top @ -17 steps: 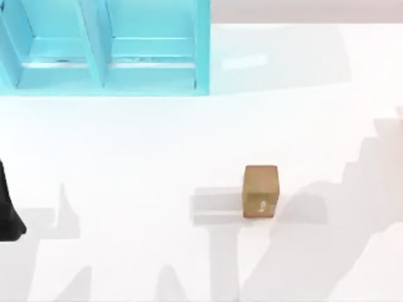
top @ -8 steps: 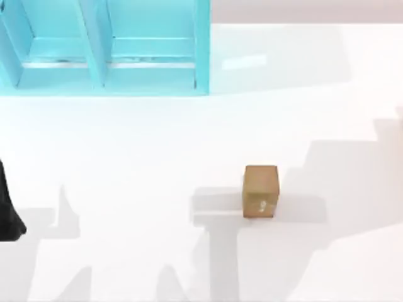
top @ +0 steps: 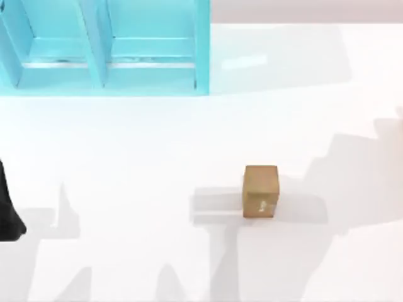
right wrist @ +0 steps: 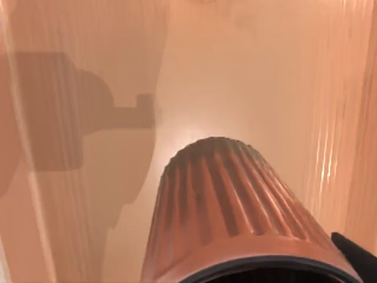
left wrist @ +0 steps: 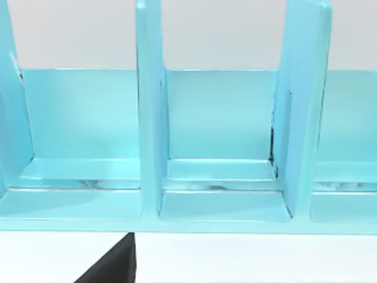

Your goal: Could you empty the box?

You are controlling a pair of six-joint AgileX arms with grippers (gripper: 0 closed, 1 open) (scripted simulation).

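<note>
**Fingers unreadable on both arms; box not yet emptied**

The fingers of neither arm gave me a readable state: I could not tell whether they were apart or together. In the left wrist view a dark wedge [left wrist: 112, 268] sat at the bottom edge, left of centre. It may have been part of the left gripper, but I could not tell. In the right wrist view a dark sliver [right wrist: 356, 253] sat in the lower right corner beside a ribbed, tapered thing [right wrist: 230, 212] that I could not identify.

From above, the left arm [top: 7, 214] was a dark shape at the left edge of the frame, below mid-height, well apart from the small brown block. The left wrist camera faced the open compartments of the blue rack [top: 107, 50], which stood in the upper left of the top view.

The small brown block [top: 260, 190] stood alone on the white desk [top: 138, 157], right of centre and slightly below the middle. Nothing touched it and nothing lay beside it.

I judged the task well under way. The small brown block, likely from the box, was out on the desk, and the right gripper had reached into the open box; lifting out the ribbed thing remained.
</note>
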